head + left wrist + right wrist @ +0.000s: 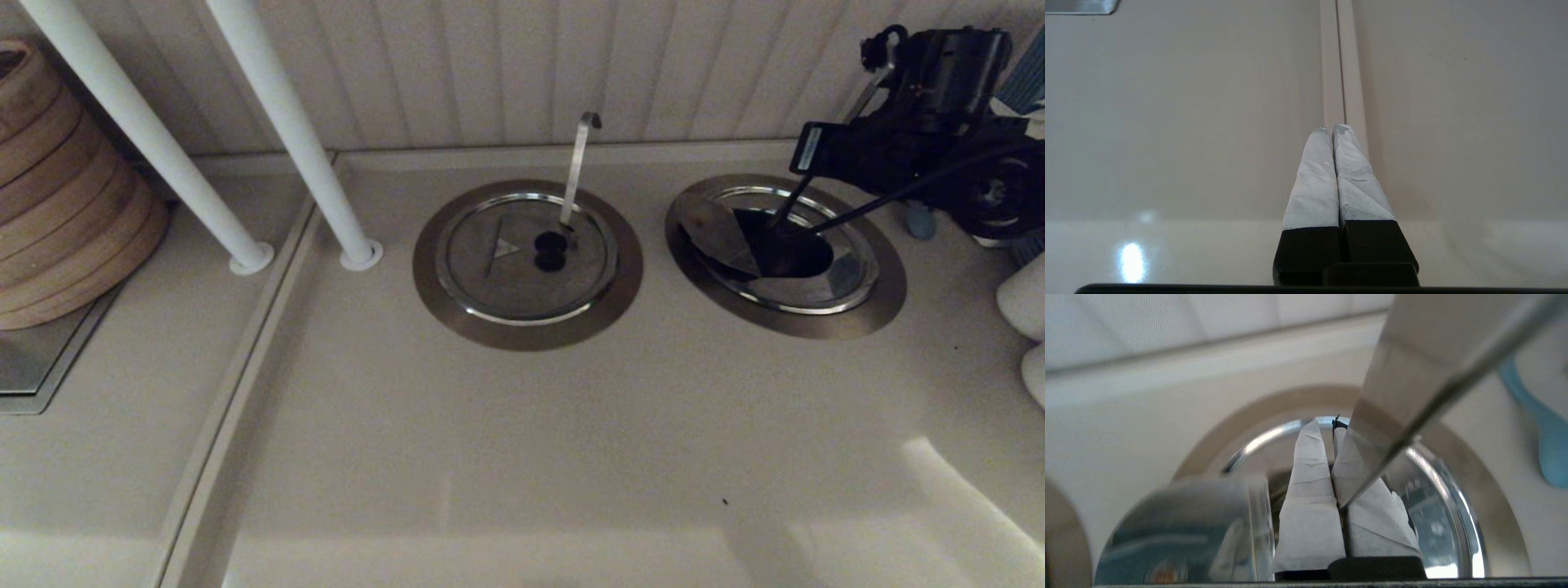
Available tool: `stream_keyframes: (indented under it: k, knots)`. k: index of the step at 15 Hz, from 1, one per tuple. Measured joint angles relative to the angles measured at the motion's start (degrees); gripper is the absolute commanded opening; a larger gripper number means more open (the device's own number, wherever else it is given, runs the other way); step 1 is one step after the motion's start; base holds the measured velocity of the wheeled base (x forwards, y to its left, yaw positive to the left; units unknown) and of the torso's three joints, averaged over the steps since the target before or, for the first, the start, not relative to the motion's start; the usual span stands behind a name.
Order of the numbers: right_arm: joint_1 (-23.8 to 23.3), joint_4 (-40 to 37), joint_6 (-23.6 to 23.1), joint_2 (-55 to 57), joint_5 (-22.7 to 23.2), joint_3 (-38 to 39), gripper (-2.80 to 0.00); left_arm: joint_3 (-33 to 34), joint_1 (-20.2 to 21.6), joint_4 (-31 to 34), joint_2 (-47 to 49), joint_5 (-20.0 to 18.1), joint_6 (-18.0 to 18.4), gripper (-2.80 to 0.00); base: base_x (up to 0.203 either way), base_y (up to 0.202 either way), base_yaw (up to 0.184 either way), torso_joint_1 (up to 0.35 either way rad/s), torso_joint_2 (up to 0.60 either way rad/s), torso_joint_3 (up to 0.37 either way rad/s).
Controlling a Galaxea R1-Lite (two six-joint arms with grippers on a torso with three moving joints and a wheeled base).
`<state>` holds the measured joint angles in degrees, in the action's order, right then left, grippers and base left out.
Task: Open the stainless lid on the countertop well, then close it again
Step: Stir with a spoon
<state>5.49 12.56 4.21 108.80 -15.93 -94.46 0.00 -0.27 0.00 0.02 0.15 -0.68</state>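
The countertop well (886, 294) sits at the right, wide steel ring around a dark opening. Its stainless lid (718, 233) is folded up on the left half, shiny flap tilted; the knob is hidden. The slanted ladle handle (898, 192) rises out of the opening to the right. My right gripper (780, 222) hangs over the open part, shut, nothing seen between the fingers. In the right wrist view the gripper (1327, 424) points at the far rim, the raised flap (1180, 531) beside it and the ladle handle (1412, 424) crossing in front. My left gripper (1333, 127) is shut over bare counter.
A twin ring with a closed lid (526, 261) and an upright hook-tipped handle (578, 163) lies just left. Two white posts (302, 155) and stacked bamboo steamers (57, 188) stand further left. White objects (1024, 302) and a blue thing (920, 220) crowd the right edge.
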Motion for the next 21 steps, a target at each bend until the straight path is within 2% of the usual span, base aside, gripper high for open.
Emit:
stream_keyframes:
  k: [2,4,7,10,12,14,17,21]
  knots:
    - [-0.5,-2.3,-1.0,-0.9,0.9,0.4,-2.80,0.0,0.0,0.0,0.0,0.0,0.0,-2.80,0.000,0.000,0.000,0.000,0.00,0.000]
    - [-2.1,-2.4,-4.7,-1.1,0.7,0.9,-2.80,0.0,0.0,0.0,0.0,0.0,0.0,-2.80,0.000,0.000,0.000,0.000,0.00,0.000]
    - [-3.4,-1.4,-7.0,0.3,-2.7,0.1,-2.80,0.0,0.0,0.0,0.0,0.0,0.0,-2.80,0.000,0.000,0.000,0.000,0.00,0.000]
    - [-3.8,1.1,-5.8,2.4,-5.7,-2.7,-2.80,0.0,0.0,0.0,0.0,0.0,0.0,-2.80,0.000,0.000,0.000,0.000,0.00,0.000]
    - [-3.1,3.2,-2.2,3.3,-5.7,-4.0,-2.80,0.0,0.0,0.0,0.0,0.0,0.0,-2.80,0.000,0.000,0.000,0.000,0.00,0.000]
    - [-1.5,3.2,-0.4,3.6,-5.0,-4.0,-2.80,0.0,0.0,0.0,0.0,0.0,0.0,-2.80,0.000,0.000,0.000,0.000,0.00,0.000]
    - [0.0,2.7,-0.4,2.8,-4.4,-2.3,-2.80,0.0,0.0,0.0,0.0,0.0,0.0,-2.80,0.000,0.000,0.000,0.000,0.00,0.000]
    - [-0.3,-1.1,-0.8,0.3,-0.1,-0.5,-2.80,0.0,0.0,0.0,0.0,0.0,0.0,-2.80,0.000,0.000,0.000,0.000,0.00,0.000]
